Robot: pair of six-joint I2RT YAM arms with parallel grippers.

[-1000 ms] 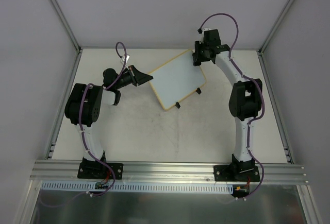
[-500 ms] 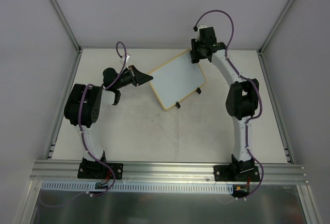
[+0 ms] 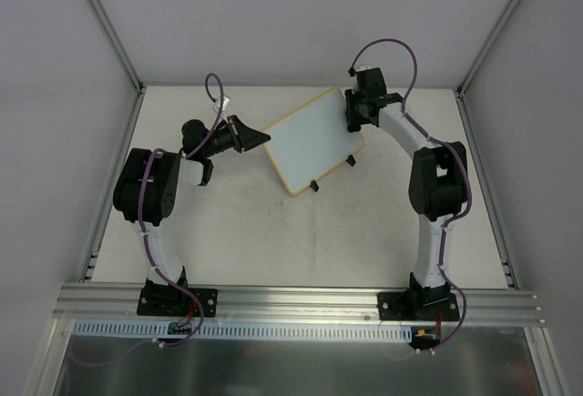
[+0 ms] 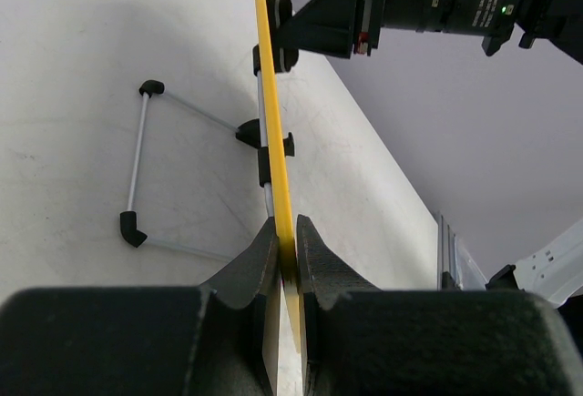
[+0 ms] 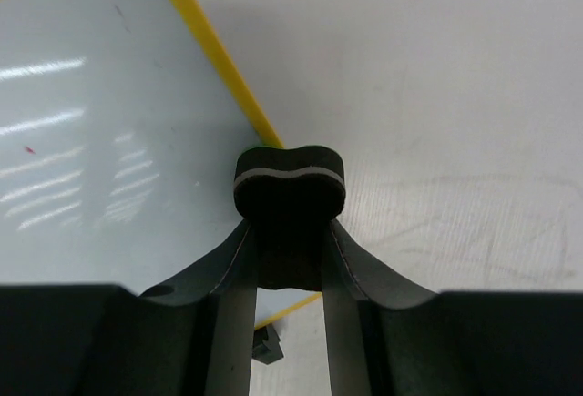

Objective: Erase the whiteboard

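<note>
The whiteboard (image 3: 312, 137) lies tilted at the back middle of the table, white face with a thin yellow frame and two black clip feet. My left gripper (image 3: 248, 135) is shut on its left edge; the left wrist view shows the yellow frame (image 4: 276, 155) edge-on between the jaws. My right gripper (image 3: 352, 112) is at the board's right edge, shut on a small black eraser block (image 5: 290, 182). The eraser sits over the board's right frame edge (image 5: 214, 59). The board face (image 5: 100, 132) shows only tiny specks, no handwriting.
A wire stand with black corner pieces (image 4: 137, 173) lies on the table behind the board in the left wrist view. Grey walls and metal rails (image 3: 109, 41) bound the back and sides. An aluminium rail (image 3: 301, 298) runs along the near edge.
My right gripper with the eraser swung back toward the far corner, then came forward and right over the board's right edge. The left arm and the board have not moved.
</note>
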